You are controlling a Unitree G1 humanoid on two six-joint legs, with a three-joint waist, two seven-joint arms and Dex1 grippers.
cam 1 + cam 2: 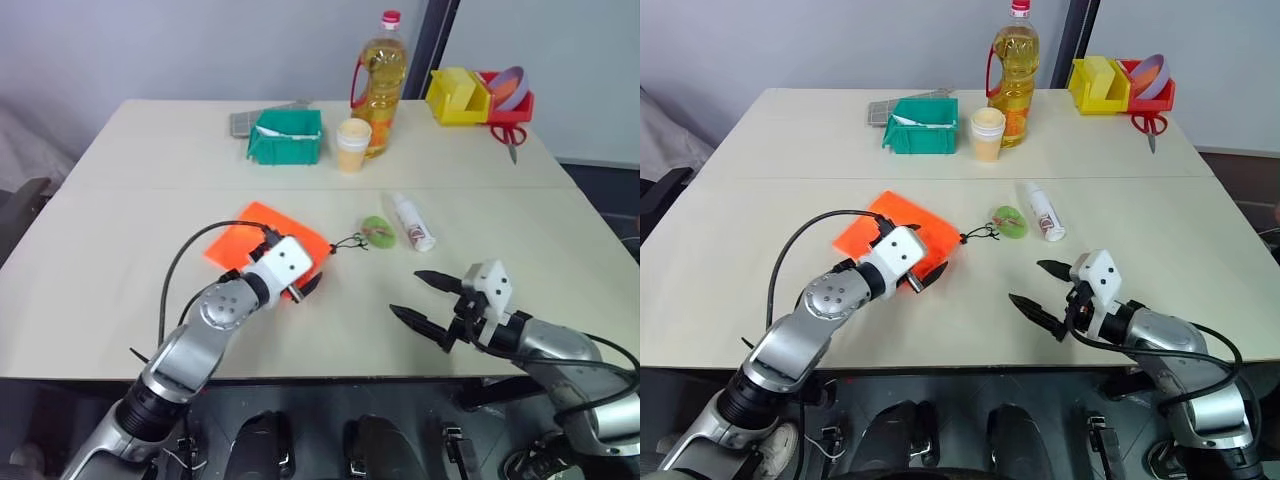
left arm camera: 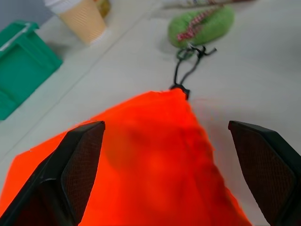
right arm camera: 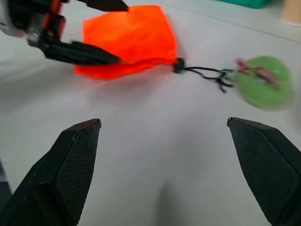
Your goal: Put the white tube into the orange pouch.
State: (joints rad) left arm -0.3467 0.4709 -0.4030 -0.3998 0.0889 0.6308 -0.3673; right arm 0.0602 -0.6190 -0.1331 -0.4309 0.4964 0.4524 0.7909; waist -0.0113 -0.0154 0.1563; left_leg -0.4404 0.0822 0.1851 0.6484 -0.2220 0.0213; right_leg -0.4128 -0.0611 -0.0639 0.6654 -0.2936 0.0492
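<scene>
White tube [image 1: 411, 221]: slim, light, rigid, likely slick; lies flat on counter [image 1: 120, 250], best pinched mid-body. Orange pouch [image 1: 262, 232]: limp fabric, lift at mouth. Left gripper [image 1: 300, 287] over pouch and right gripper [image 1: 425, 298]: both wide open, empty.

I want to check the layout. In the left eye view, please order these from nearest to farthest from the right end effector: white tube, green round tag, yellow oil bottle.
From the right end effector:
1. White tube, just beyond it.
2. Green round tag, beyond, slightly left; close to the tube's distance.
3. Yellow oil bottle, far back.

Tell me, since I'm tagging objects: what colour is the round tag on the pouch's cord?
Green, the round tag shows best in the right wrist view.
</scene>
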